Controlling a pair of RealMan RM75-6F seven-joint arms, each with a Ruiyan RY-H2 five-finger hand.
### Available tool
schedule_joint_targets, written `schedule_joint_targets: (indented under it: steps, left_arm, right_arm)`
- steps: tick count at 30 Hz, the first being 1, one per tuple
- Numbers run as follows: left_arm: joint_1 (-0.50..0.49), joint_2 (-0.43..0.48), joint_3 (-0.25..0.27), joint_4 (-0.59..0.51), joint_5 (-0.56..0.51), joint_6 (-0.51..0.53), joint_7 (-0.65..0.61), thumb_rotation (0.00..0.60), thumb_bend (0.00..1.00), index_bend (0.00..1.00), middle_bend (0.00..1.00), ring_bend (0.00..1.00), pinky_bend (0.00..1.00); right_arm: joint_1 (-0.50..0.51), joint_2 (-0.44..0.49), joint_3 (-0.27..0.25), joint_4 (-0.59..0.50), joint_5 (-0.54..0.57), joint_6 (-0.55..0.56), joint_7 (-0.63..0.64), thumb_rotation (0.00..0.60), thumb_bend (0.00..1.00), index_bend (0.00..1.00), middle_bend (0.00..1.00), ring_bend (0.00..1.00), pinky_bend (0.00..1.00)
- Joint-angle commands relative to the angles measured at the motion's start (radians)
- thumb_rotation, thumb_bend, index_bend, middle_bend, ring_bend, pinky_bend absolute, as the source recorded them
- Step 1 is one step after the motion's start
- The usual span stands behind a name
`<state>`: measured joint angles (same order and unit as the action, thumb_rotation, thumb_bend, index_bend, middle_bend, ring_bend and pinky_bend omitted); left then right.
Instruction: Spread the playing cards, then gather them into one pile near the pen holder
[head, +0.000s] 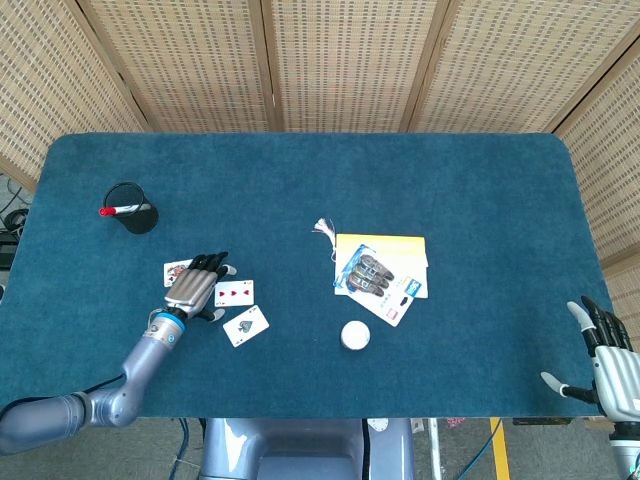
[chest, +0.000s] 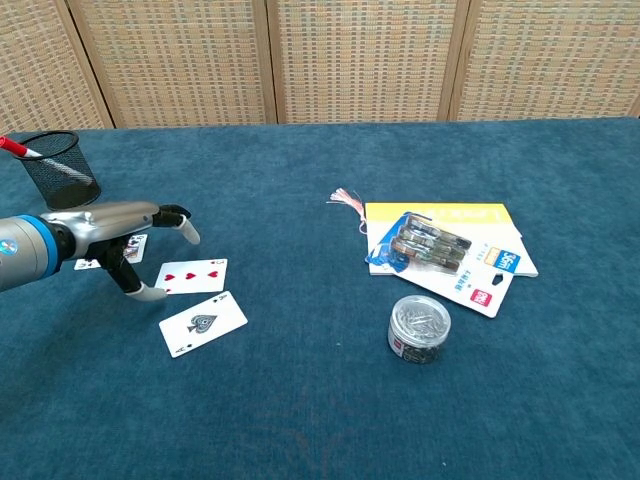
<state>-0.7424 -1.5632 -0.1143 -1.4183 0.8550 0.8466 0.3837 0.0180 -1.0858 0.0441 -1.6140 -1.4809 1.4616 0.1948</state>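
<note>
Face card (head: 176, 268) partly under left hand (head: 193, 289), fingers (chest: 178, 214) spread, heart card (chest: 192, 276) beside.

three face-up playing cards (chest: 195, 276), mesh pen holder (chest: 60, 170)

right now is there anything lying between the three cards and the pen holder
Nothing visible does. The pen holder stands up and to the left of the cards, with only bare table between. The face card lies nearest it, partly under the left hand; the hearts card and the ace of spades lie further off.
</note>
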Motion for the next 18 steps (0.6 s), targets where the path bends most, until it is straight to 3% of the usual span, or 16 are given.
schedule_joint_targets:
  steps: [1,18]
  left_arm:
    - [-0.004,-0.009,0.002,0.011,-0.009,-0.001,0.007,0.6,0.3,0.21,0.0,0.0,0.0]
    - [-0.027,-0.058,-0.002,0.068,-0.059,-0.006,0.036,0.6,0.31,0.27,0.0,0.0,0.0]
  right_arm:
    - [0.0,0.0,0.0,0.0,0.0,0.0,0.0,0.6,0.16,0.06,0.0,0.0,0.0]
    - [0.001,0.002,-0.002,0.001,-0.001,-0.002,0.009,0.6,0.16,0.06,0.0,0.0,0.0]
